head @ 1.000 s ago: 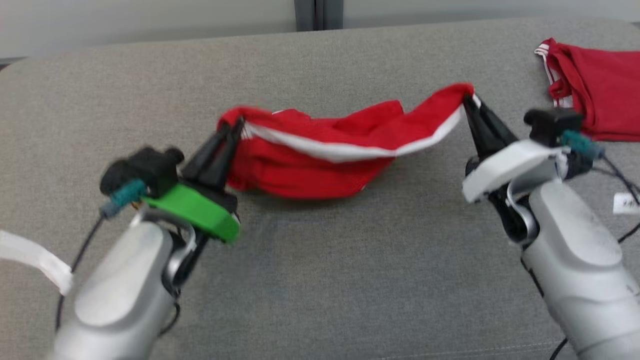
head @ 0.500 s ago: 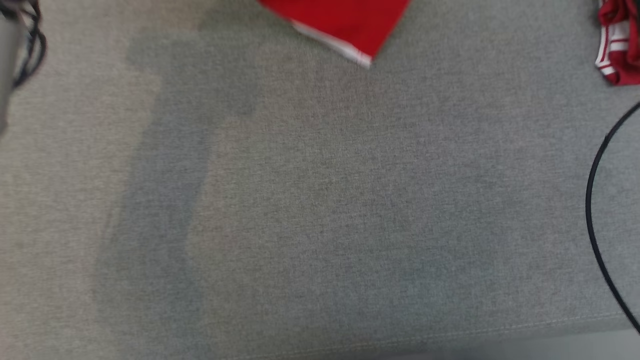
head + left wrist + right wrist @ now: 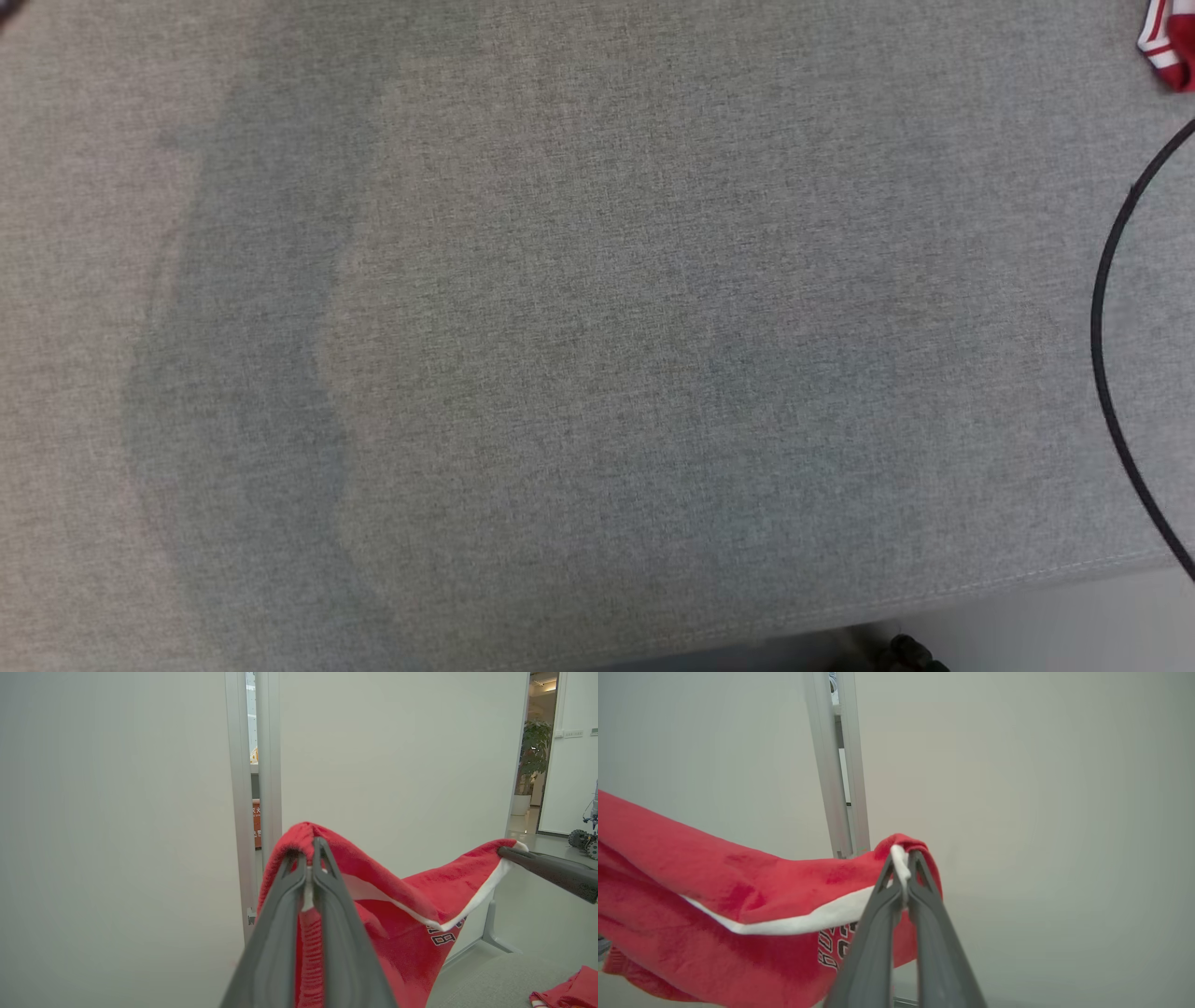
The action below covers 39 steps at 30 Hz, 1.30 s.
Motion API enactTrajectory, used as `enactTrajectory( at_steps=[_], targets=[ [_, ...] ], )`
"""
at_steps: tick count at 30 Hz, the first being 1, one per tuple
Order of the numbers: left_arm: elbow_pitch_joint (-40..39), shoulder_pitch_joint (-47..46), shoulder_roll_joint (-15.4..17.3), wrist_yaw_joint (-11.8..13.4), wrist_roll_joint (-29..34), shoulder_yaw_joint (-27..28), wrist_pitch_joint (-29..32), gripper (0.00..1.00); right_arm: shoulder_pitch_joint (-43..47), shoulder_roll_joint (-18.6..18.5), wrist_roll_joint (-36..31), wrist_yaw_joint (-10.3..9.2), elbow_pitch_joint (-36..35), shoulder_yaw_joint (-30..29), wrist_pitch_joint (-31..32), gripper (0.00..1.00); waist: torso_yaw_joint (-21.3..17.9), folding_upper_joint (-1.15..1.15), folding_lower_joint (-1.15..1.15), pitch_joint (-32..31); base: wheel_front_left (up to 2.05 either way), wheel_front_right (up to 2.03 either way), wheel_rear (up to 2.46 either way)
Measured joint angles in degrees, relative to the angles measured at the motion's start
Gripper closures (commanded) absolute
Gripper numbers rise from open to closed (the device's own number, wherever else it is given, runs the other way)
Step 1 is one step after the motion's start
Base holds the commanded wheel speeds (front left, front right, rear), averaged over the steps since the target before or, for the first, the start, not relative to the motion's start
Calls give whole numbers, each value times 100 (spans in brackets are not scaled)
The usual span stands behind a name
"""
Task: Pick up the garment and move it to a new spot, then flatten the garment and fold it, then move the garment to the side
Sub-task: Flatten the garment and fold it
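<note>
The red garment [image 3: 402,914] with a white band and dark lettering hangs in the air, stretched between my two grippers. In the left wrist view my left gripper [image 3: 309,851] is shut on one top corner, and my right gripper [image 3: 507,851] pinches the other corner at the right. In the right wrist view the right gripper [image 3: 903,856] is shut on the white-edged corner, and the garment [image 3: 714,905] sags away to the left. The head view looks down on the bare grey cushion [image 3: 597,336] below.
A second red garment [image 3: 1172,47] with white stripes lies at the cushion's far right, also low right in the left wrist view, second red garment [image 3: 565,991]. A black cable [image 3: 1106,355] loops at the right. The cushion's front edge [image 3: 934,593] runs along the bottom. A pale wall and a metal post [image 3: 254,788] stand behind.
Both grippers lifted the garment up off the cushion and out of the head view. The head camera tilted down, so the cushion now covers that view.
</note>
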Motion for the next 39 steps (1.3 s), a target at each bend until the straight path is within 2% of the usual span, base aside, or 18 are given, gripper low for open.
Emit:
enactTrajectory(
  at_steps=[5,8,18,21,26,32,39],
  targets=[
    [-226,828,97,0,-213,-68,-145,100,845,-186,386,0,-347,437,-256,100,4,0,0,-31,0,0,0],
    [-517,1584,110,1,-245,152,-168,100,1612,-401,600,0,-658,698,-363,100,29,0,0,-149,0,0,0],
    [-2113,4809,-87,403,653,1040,-175,100,4422,-969,1071,0,-1889,948,-506,100,105,0,-1,-765,0,0,0],
    [-2385,5572,-87,557,1053,1098,-174,100,5127,-1045,1141,0,-2207,842,-502,100,121,0,-2,-954,0,0,0],
    [-2666,6661,-203,555,1360,1154,-175,100,6179,-1088,1111,1,-2628,526,-424,100,151,0,-2,-1265,0,0,0],
    [-2753,7680,-318,444,1538,1079,-176,100,7393,-1013,964,1,-3099,-24,-216,100,201,0,-2,-1639,0,0,0],
    [-2707,8395,-467,323,1638,904,-176,100,8779,-760,672,1,-3917,-743,159,100,317,0,-2,-2024,0,0,0]
  ],
)
